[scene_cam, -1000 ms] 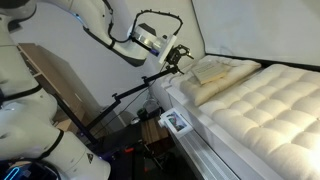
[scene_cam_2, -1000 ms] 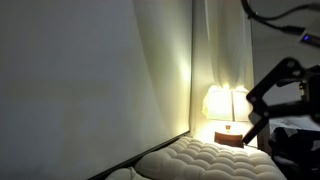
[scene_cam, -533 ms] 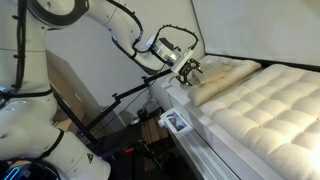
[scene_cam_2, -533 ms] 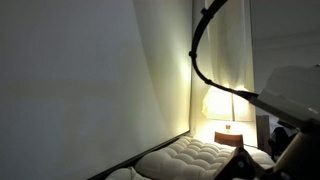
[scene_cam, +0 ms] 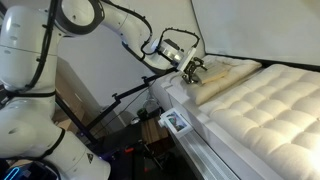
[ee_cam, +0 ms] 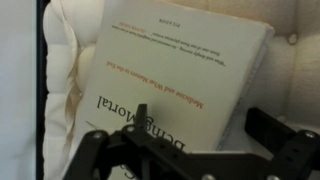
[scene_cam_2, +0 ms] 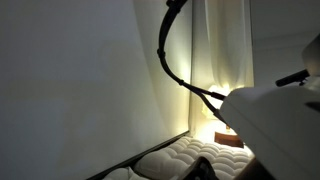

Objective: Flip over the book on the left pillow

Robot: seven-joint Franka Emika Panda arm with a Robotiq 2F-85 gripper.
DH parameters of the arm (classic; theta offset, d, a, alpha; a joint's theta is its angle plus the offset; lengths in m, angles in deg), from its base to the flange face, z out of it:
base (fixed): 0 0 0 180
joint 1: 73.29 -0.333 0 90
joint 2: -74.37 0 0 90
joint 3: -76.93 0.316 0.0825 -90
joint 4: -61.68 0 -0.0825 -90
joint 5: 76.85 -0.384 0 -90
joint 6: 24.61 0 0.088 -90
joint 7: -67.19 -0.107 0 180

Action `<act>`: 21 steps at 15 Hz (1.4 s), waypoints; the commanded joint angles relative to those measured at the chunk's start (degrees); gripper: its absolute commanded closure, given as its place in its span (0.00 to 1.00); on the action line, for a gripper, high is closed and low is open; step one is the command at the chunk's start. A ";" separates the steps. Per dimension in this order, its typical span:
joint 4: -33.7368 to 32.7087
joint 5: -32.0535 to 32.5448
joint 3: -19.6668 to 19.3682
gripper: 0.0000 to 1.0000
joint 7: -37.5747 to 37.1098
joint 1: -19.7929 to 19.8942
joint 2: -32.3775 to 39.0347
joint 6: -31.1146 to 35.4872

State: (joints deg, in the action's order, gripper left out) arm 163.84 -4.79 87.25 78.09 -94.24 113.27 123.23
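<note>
Having been swung in from beside the bed (scene_cam: pixel 262 112), the gripper (scene_cam: pixel 193 68) is being held, jaws spread and empty, just above the book (ee_cam: pixel 170 70) lying printed side up on the pillow (scene_cam: pixel 230 72) at the bed's head-end corner, so the flip is seemingly only being set up.

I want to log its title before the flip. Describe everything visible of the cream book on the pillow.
The thin cream rectangular book lies closed and flat on the plump cream pillow. Its matte cover carries red and black print, partly reading "Being Mortal", upside down in the wrist view. The open dark gripper frames its near edge; contact cannot be told.
</note>
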 commanded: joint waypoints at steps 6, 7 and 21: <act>-9.07 7.64 -1.12 0.27 -4.98 -2.34 5.84 -2.49; -9.54 7.71 -0.97 0.32 -5.51 -1.85 6.42 -1.13; -8.35 19.71 -1.67 0.93 -20.64 -3.26 2.36 12.89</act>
State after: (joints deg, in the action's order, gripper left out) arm 154.32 10.08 86.19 63.41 -95.86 118.03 134.34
